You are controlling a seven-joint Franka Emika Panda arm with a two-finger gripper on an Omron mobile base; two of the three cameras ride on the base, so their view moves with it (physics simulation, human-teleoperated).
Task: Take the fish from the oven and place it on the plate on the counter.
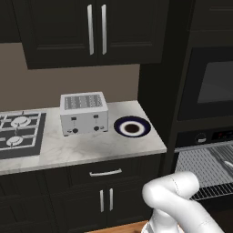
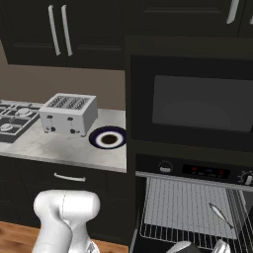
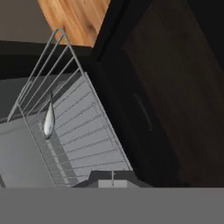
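Observation:
The black oven (image 2: 197, 171) stands open, its silver wire rack (image 2: 185, 200) pulled forward. A small slim silver fish (image 2: 220, 215) lies on the right part of that rack; in the hand view the fish (image 3: 48, 120) sits on the wires (image 3: 89, 131), upper left of my gripper (image 3: 112, 180). So little of the gripper's dark tips rises above the bottom band that its state is unclear. It hovers above the rack's front, apart from the fish. The navy-rimmed plate (image 1: 132, 126) rests bare on the marbled counter (image 1: 82, 150), right of the toaster.
A silver toaster (image 1: 84, 113) stands mid-counter, with the black gas hob (image 1: 20, 132) at the left. A grey-windowed unit (image 2: 202, 106) sits above the oven. The dark oven door (image 3: 168, 105) hangs down over the wooden floor (image 3: 74, 17). My white arm (image 1: 175, 193) rises below the counter's edge.

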